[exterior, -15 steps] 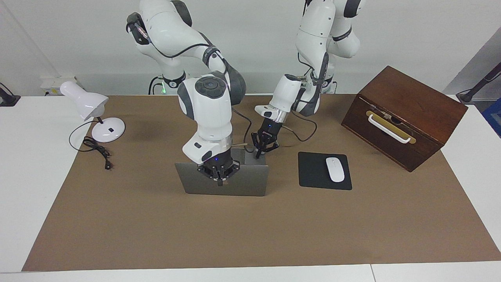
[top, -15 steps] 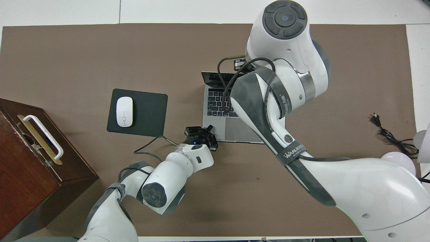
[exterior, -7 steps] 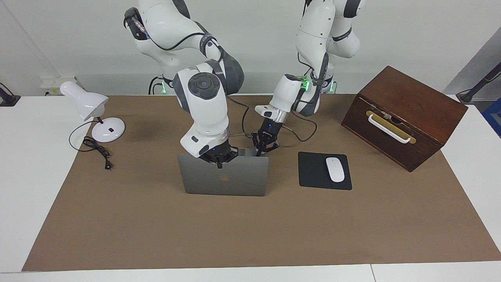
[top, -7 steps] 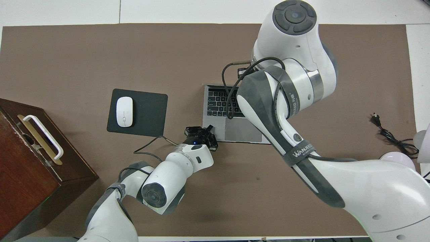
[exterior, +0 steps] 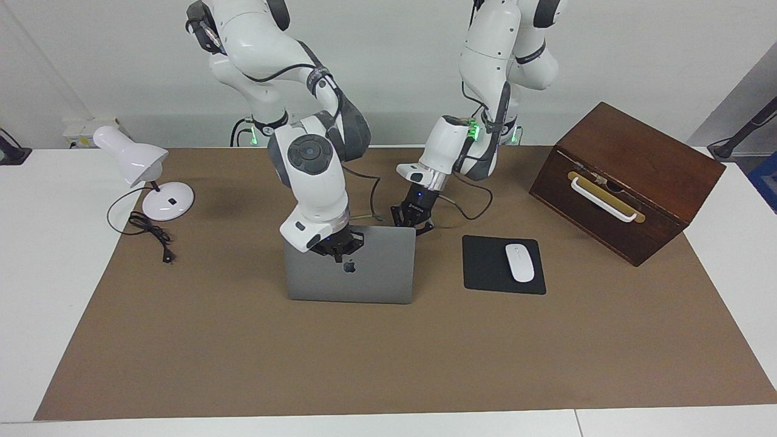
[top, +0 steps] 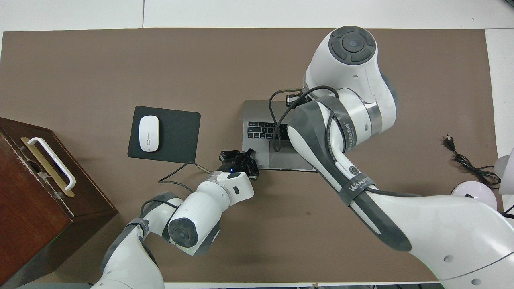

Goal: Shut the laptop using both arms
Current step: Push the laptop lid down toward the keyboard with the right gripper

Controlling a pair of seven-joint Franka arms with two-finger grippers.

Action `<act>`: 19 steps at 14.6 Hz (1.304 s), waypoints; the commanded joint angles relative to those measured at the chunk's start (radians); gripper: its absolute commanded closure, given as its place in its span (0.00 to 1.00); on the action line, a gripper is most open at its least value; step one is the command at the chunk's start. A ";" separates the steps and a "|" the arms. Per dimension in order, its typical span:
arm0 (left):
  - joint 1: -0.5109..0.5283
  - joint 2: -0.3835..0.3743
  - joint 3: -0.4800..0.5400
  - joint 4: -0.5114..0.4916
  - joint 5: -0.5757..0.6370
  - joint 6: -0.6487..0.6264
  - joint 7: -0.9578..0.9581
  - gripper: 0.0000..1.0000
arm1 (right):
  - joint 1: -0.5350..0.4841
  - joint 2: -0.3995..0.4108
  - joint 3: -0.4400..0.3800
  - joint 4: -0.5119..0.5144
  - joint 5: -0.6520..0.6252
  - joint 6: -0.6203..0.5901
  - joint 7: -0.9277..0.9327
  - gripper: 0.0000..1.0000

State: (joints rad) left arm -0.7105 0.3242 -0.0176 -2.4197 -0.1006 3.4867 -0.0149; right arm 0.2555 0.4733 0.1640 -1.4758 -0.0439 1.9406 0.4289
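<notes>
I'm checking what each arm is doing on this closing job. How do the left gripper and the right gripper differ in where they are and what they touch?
The right gripper is on the laptop's lid beside the logo; the left gripper is low at the base's corner nearest the robots, toward the mouse pad. The right one points steeply down from a high elbow; the left one slants in from a low forearm. Both are black, on white arms, at the same laptop.

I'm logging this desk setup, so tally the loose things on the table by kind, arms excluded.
Laptop: 1
Mouse pad: 1
Mouse: 1
Desk lamp: 1
Wooden box: 1
Total: 5
</notes>
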 commanded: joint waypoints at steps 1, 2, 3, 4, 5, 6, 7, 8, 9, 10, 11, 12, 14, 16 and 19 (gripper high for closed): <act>0.032 0.061 0.013 -0.041 0.001 -0.005 0.044 1.00 | -0.019 -0.048 0.014 -0.116 0.029 0.086 -0.024 1.00; 0.034 0.061 0.013 -0.041 0.001 -0.006 0.044 1.00 | -0.021 -0.050 0.014 -0.133 0.029 0.104 -0.024 1.00; 0.034 0.061 0.013 -0.041 0.001 -0.006 0.044 1.00 | -0.021 -0.048 0.012 -0.145 0.029 0.122 -0.024 1.00; 0.034 0.061 0.013 -0.041 0.001 -0.006 0.044 1.00 | -0.019 -0.047 0.012 -0.158 0.029 0.139 -0.024 1.00; 0.034 0.061 0.013 -0.041 0.001 -0.006 0.044 1.00 | -0.019 -0.047 0.012 -0.175 0.029 0.162 -0.024 1.00; 0.034 0.061 0.013 -0.041 0.001 -0.006 0.044 1.00 | -0.021 -0.047 0.012 -0.190 0.029 0.182 -0.024 1.00; 0.034 0.061 0.013 -0.041 0.001 -0.005 0.044 1.00 | -0.021 -0.045 0.012 -0.199 0.029 0.199 -0.024 1.00; 0.034 0.061 0.013 -0.045 0.001 -0.005 0.044 1.00 | -0.021 -0.044 0.012 -0.207 0.029 0.211 -0.024 1.00; 0.034 0.061 0.013 -0.047 0.001 -0.005 0.044 1.00 | -0.021 -0.042 0.012 -0.212 0.029 0.221 -0.024 1.00; 0.034 0.061 0.013 -0.047 0.001 -0.005 0.044 1.00 | -0.021 -0.039 0.012 -0.213 0.029 0.228 -0.024 1.00; 0.034 0.061 0.013 -0.047 0.001 -0.005 0.044 1.00 | -0.021 -0.038 0.012 -0.216 0.029 0.233 -0.024 1.00; 0.034 0.061 0.013 -0.048 0.001 -0.005 0.044 1.00 | -0.019 -0.038 0.012 -0.221 0.029 0.239 -0.024 1.00; 0.034 0.061 0.013 -0.048 0.001 -0.005 0.044 1.00 | -0.019 -0.038 0.012 -0.228 0.029 0.244 -0.024 1.00; 0.034 0.059 0.013 -0.050 0.001 -0.003 0.044 1.00 | -0.019 -0.038 0.012 -0.254 0.029 0.274 -0.024 1.00; 0.034 0.059 0.013 -0.052 0.001 -0.005 0.049 1.00 | -0.019 -0.036 0.012 -0.273 0.027 0.297 -0.022 1.00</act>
State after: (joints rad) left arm -0.7036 0.3245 -0.0179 -2.4257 -0.1006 3.4981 -0.0015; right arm 0.2538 0.4579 0.1640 -1.6968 -0.0438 2.2031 0.4289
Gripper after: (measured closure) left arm 0.991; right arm 0.991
